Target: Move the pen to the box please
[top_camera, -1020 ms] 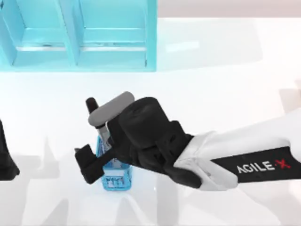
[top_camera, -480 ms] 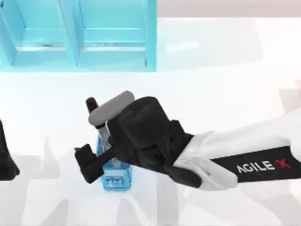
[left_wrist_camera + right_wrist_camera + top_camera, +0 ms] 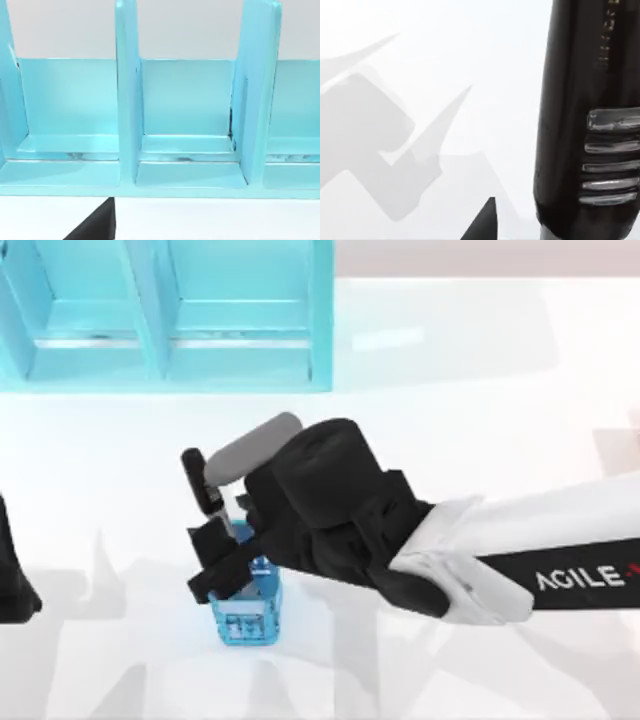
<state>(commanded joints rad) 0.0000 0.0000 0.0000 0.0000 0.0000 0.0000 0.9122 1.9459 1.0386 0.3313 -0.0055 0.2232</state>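
The pen (image 3: 200,480) leans with its black cap up, and its lower end runs down toward a small clear blue holder (image 3: 247,620). My right gripper (image 3: 208,560) reaches in from the right and is open, one black finger on each side of the pen just above the holder's top. In the right wrist view the ridged black cap (image 3: 580,125) stands very close, beside one fingertip (image 3: 487,220). The box (image 3: 320,320) is a large light-blue unit with open compartments at the back left. It also faces the left wrist camera as the box (image 3: 125,100).
My left gripper (image 3: 10,580) is parked at the table's left edge. The right arm's black wrist and white forearm (image 3: 520,560) cross the table's middle from the right. White table top lies between the holder and the box.
My right arm has shifted to the right and toward the back, and looks larger. The pen's cap has stayed where it was, and more of it shows now.
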